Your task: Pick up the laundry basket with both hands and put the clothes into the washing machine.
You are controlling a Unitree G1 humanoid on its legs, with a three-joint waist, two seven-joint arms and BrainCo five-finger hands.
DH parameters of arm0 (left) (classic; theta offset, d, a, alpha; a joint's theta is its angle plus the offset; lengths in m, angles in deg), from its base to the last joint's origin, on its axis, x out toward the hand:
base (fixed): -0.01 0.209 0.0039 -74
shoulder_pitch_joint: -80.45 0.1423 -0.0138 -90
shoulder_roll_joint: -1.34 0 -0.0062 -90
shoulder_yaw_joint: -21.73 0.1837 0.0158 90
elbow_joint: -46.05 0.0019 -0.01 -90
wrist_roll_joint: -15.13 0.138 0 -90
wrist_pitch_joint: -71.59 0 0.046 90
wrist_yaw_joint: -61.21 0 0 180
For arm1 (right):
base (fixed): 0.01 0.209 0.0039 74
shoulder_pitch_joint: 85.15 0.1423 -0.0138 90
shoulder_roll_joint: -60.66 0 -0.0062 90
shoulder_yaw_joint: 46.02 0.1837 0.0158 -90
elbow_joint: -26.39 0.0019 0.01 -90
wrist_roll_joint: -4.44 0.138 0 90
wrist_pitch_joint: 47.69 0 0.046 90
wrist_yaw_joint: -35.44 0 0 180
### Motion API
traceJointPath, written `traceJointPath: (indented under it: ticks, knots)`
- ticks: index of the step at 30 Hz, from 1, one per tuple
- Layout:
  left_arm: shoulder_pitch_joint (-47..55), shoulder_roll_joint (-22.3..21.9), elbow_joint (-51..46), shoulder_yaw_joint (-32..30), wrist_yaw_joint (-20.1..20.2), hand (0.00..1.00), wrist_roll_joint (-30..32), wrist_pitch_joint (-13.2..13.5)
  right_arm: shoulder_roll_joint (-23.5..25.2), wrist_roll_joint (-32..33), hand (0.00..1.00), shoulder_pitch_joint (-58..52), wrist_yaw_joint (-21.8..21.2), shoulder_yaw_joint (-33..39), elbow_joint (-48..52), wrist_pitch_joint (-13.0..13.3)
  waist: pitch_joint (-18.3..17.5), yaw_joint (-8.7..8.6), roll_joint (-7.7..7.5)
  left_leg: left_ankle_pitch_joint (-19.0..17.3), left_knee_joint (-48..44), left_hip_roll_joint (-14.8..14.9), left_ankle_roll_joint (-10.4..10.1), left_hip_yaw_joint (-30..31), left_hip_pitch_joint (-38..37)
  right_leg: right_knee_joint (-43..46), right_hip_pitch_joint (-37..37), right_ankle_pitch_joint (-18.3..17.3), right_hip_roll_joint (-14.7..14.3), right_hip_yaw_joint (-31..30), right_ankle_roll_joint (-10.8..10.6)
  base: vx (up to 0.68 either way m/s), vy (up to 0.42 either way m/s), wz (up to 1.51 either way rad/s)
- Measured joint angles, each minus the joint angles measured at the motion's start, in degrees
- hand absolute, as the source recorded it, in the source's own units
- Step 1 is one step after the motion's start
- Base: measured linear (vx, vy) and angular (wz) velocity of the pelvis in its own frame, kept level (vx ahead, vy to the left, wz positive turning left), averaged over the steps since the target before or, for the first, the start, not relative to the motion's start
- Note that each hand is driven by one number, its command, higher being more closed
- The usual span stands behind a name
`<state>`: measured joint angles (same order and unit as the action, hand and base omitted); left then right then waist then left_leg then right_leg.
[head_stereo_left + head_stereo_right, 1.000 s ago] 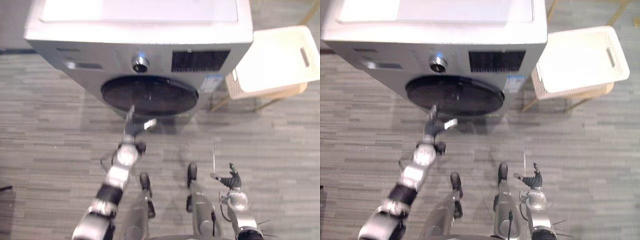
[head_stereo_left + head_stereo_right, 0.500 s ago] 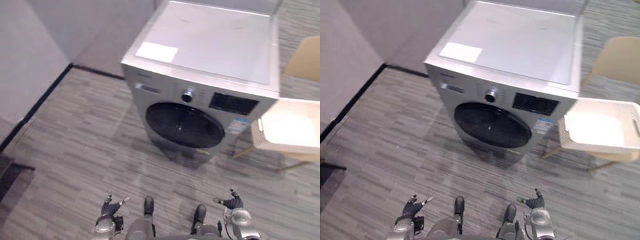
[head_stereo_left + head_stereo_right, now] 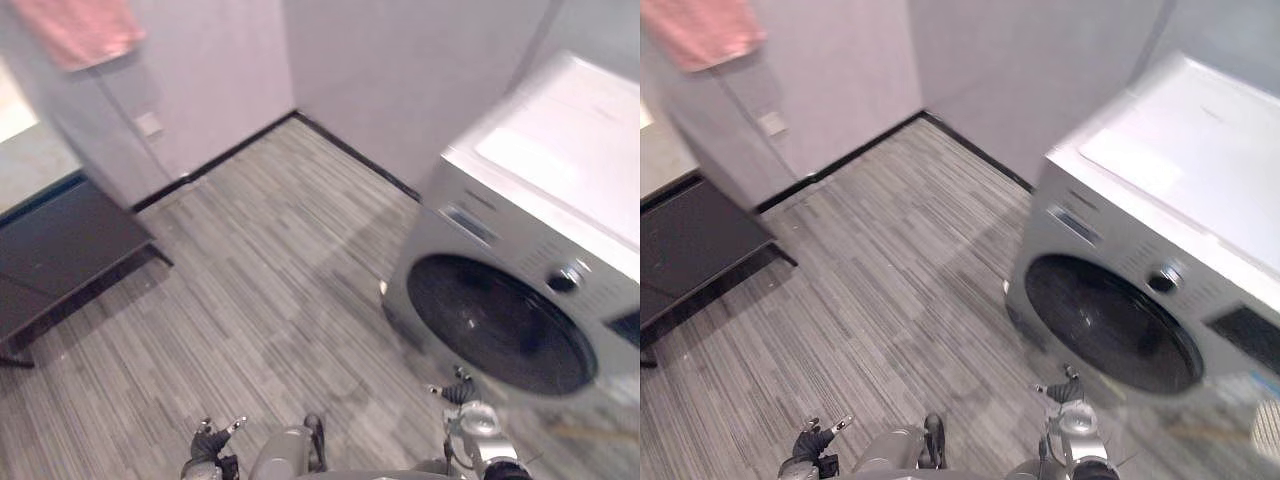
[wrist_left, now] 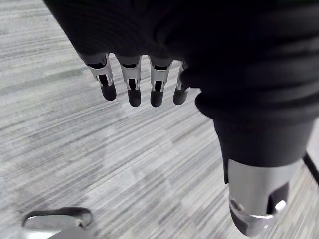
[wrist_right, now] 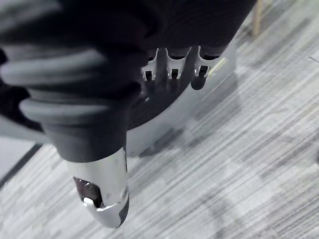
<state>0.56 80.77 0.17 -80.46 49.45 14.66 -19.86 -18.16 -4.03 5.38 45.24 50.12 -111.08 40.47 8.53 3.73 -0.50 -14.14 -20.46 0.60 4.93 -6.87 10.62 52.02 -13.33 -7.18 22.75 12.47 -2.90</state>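
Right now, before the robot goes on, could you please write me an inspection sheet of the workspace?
Surface: grey striped floor.
Job's things: washing machine at the right, its round door shut.
Clutter: pink cloth hanging high on the wall.
Hands: left hand open, holding nothing; right hand open, holding nothing, near the machine's front; both low over the floor.
Cables: nothing seen.
Surroundings: dark low table at the left; pale walls; wall socket.
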Motion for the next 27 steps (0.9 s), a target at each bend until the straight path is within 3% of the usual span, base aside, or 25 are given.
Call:
traceJointPath:
  ticks: [2,4,7,8,9,10,11,12,13,14,16,18,21,22,23,26,27]
  knots:
    - [-0.5,0.2,-2.0,-0.4,-0.8,0.00,-0.6,0.0,1.9,0.0,0.00,-0.1,0.0,-0.4,1.6,0.0,0.4,-0.32,-2.02,-0.8,2.6,-1.9,0.4,5.3,-4.3,0.5,-6.4,-6.6,-6.7,-1.5,0.4,0.43,0.039,1.21]
    - [-1.0,-1.3,-2.7,-0.9,-0.8,0.00,-1.3,-0.1,1.8,0.1,0.00,-0.3,0.0,-0.2,4.2,0.0,0.6,-1.31,-1.95,-2.1,2.6,-3.4,0.8,9.2,-6.8,-5.2,-10.7,-7.8,-10.4,-1.7,-0.7,0.42,-0.040,1.39]
    - [-2.4,-2.9,-3.3,-0.9,-0.7,0.00,-1.3,-0.1,1.6,0.1,0.00,-1.3,0.1,0.1,7.5,0.0,0.6,-2.89,-1.73,-4.3,2.5,-5.2,-0.3,17.3,-9.8,-19.1,-14.6,-5.5,-15.0,-6.1,-3.1,0.50,-0.144,1.72]
    - [-3.3,-3.2,-3.3,-0.6,-0.7,0.00,-1.2,0.0,1.0,0.1,0.00,-2.6,0.1,0.1,8.4,-0.4,0.2,-3.34,-2.34,-5.8,2.3,-6.1,-1.5,21.3,-12.0,-24.2,-14.6,1.0,-15.7,-9.7,-1.5,0.69,-0.305,1.93]
    - [-3.8,-4.1,-3.1,-0.7,-0.7,0.00,-1.1,-0.1,0.6,0.1,0.00,-3.2,0.1,0.0,8.3,-1.0,0.1,-3.33,-1.49,-6.7,1.6,-5.4,-2.9,23.3,-13.2,-22.2,-13.6,2.9,-15.7,-8.6,1.7,0.63,-0.273,1.73]
    - [-3.8,-5.0,-3.4,-0.7,-0.7,0.00,-1.1,-0.1,0.1,0.1,0.00,-3.5,0.1,0.2,8.4,-1.1,-0.2,-2.74,0.04,-6.5,0.3,-4.4,-3.5,23.3,-13.1,-22.1,-12.9,1.9,-15.8,-6.8,1.9,0.62,-0.259,1.10]
    - [-3.5,-6.2,-4.2,-1.1,-0.7,0.00,-1.1,0.0,-0.5,0.1,0.00,-2.5,0.1,0.1,8.6,-1.1,0.0,-2.74,2.17,-5.8,-6.2,-2.6,-7.3,21.2,-10.0,-22.9,-10.8,0.6,-16.1,-3.8,3.4,0.58,-0.220,0.85]
    - [-3.6,-7.1,-4.4,-2.1,-0.5,0.00,-1.0,-0.1,-0.6,0.2,0.00,-1.7,0.0,-0.4,8.9,-1.1,0.2,-2.79,3.72,-2.7,-17.1,-0.9,-11.6,16.8,-5.4,-25.0,-7.1,-0.4,-17.6,-1.5,4.4,0.55,-0.225,0.71]
    - [-3.4,-7.5,-4.8,-2.6,-0.5,0.00,-1.0,-0.2,-0.4,0.2,0.00,-1.7,0.0,-0.6,9.4,-1.1,0.5,-2.58,4.02,0.6,-23.2,0.5,-12.2,14.4,-3.3,-26.3,-4.8,-0.8,-18.5,-0.9,4.8,0.51,-0.210,0.25]
    - [-2.1,-7.7,-6.3,-3.0,-0.2,0.00,-1.0,-0.4,0.9,1.0,0.00,-1.7,0.1,-2.0,10.5,-0.9,1.0,-1.69,3.45,2.7,-33.0,4.5,-12.1,9.5,0.3,-28.4,-0.2,-1.3,-19.9,-0.7,5.6,0.37,-0.153,-0.10]
    - [-1.9,-7.6,-7.3,-2.6,0.6,0.00,-0.8,-0.6,2.1,1.2,0.00,-1.5,0.1,-2.6,11.5,-0.7,1.4,-1.15,2.41,1.5,-39.3,8.6,-10.6,2.6,3.2,-30.5,5.1,-1.7,-20.1,0.0,6.2,0.41,-0.153,-0.02]
    - [-1.8,-7.7,-9.7,-1.3,0.8,0.00,0.2,-0.6,2.5,1.2,0.00,-1.4,0.1,-2.5,12.2,-0.8,1.3,-1.13,1.46,0.4,-35.9,10.7,-8.8,-1.5,6.4,-33.3,8.2,-1.7,-19.6,0.3,6.2,0.31,-0.092,0.09]
    - [-2.7,-7.6,-10.9,-1.0,1.7,0.00,0.8,-0.6,2.1,1.3,0.00,-1.3,0.3,-0.7,12.4,-0.9,1.1,-1.15,2.15,1.1,-17.2,11.2,-8.8,-4.0,8.4,-36.3,10.2,-2.3,-19.4,1.5,5.3,0.26,0.082,-0.05]
    - [-2.6,-8.1,-10.8,-0.6,1.7,0.00,1.1,-0.6,1.7,1.2,0.00,-3.0,0.4,1.6,12.5,-1.1,0.2,-1.28,4.44,12.5,-3.1,11.2,-8.6,-3.6,6.5,-35.8,11.3,-3.9,-21.2,1.7,2.8,0.21,0.166,0.05]
    - [-2.9,-7.8,-10.4,-0.6,1.7,0.00,1.1,-0.6,1.8,1.2,0.00,-3.2,0.5,2.6,12.1,-1.3,0.2,-1.26,4.04,10.6,-2.7,10.9,-7.5,-3.5,5.6,-35.2,11.4,-5.0,-21.0,1.5,2.3,0.20,0.153,0.19]
    - [-3.2,-6.9,-9.5,-0.6,1.8,0.00,1.2,-0.6,2.7,1.1,0.00,-3.9,1.1,2.9,12.0,-1.7,-0.2,-1.15,0.31,11.4,1.4,7.1,-6.8,-4.7,2.6,-34.1,11.3,-6.3,-17.1,0.8,0.7,0.10,0.089,0.15]
    - [-3.1,-6.8,-9.4,-0.6,1.8,0.00,1.2,-0.6,2.8,1.1,0.00,-3.7,1.1,2.8,12.0,-1.7,-0.4,-1.14,0.02,11.6,2.3,6.4,-6.6,-5.1,2.1,-34.3,11.5,-6.6,-16.5,0.4,0.2,0.06,0.095,-0.01]
